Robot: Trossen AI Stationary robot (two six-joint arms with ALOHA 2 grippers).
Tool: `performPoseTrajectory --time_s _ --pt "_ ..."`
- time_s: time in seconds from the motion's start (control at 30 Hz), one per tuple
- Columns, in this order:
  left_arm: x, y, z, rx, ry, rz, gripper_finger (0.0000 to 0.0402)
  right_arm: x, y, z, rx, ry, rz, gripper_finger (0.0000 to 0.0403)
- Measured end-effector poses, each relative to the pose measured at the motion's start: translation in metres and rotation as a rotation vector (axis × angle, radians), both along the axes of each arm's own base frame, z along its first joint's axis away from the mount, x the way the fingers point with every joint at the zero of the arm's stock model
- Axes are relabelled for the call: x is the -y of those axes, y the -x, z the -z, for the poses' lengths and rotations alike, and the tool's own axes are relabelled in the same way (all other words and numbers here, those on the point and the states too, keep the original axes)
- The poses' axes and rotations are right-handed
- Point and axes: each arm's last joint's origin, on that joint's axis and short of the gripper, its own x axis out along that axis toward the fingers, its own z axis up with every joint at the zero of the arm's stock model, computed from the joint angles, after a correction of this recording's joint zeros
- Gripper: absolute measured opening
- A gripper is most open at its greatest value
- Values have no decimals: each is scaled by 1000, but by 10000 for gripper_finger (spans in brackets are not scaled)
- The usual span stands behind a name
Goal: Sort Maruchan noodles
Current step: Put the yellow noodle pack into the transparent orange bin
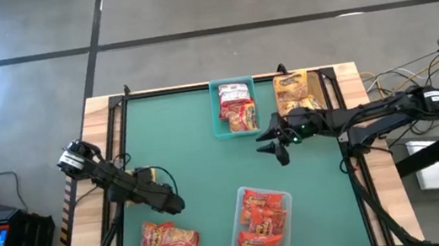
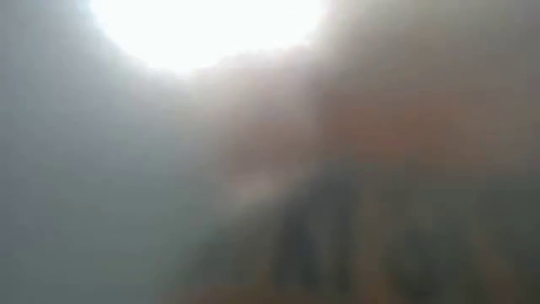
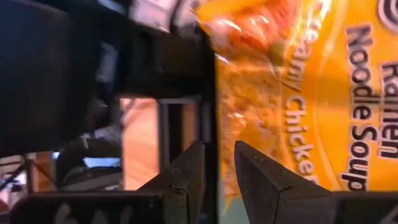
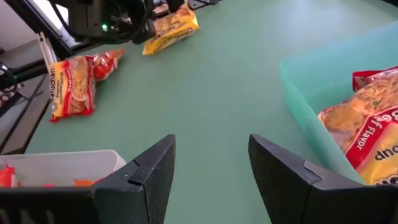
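Observation:
My left gripper [image 3: 217, 180] is low over the left side of the teal mat [image 1: 199, 160], shut on a yellow Maruchan noodle packet [image 3: 323, 106] [image 4: 171, 26]. Two red-orange packets [image 1: 167, 244] [image 4: 74, 84] lie flat on the mat near the front left. My right gripper [image 1: 276, 145] [image 4: 211, 174] hovers open over the mat with nothing between its fingers, just off the near right corner of a teal bin [image 1: 222, 127]. That bin holds red-and-white packets [image 1: 236, 108] [image 4: 367, 134]. My left gripper pinches the yellow packet at one edge [image 3: 222, 168] between its two fingers. The packet's printed face spreads out beyond the fingers. Seen from the right wrist, the packet hangs tilted off the gripper close above the mat. I cannot tell whether its lower end touches the mat.
A tan bin [image 1: 316, 85] with yellow packets stands at the back right, beside the teal bin. A clear bin [image 1: 278, 196] with red-orange packets stands at the front centre; its rim [image 4: 68, 158] shows by my right gripper. Bare mat lies between the bins and the left arm.

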Motion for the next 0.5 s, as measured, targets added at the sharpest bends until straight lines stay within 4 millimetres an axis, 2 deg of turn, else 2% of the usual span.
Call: performPoseTrajectory --time_s 0.13,0.23,0.33,0.5 --pt "-2 3 15 55 36 -5 75 0 -1 2 -11 -3 -1 192" --pt "-1 2 17 78 35 -4 75 0 -1 3 -14 -10 1 192" --pt "2 -7 11 137 15 19 75 0 -1 2 -14 -15 3 192" --pt "10 -34 -5 330 -26 123 75 0 -1 1 -9 -20 5 192"
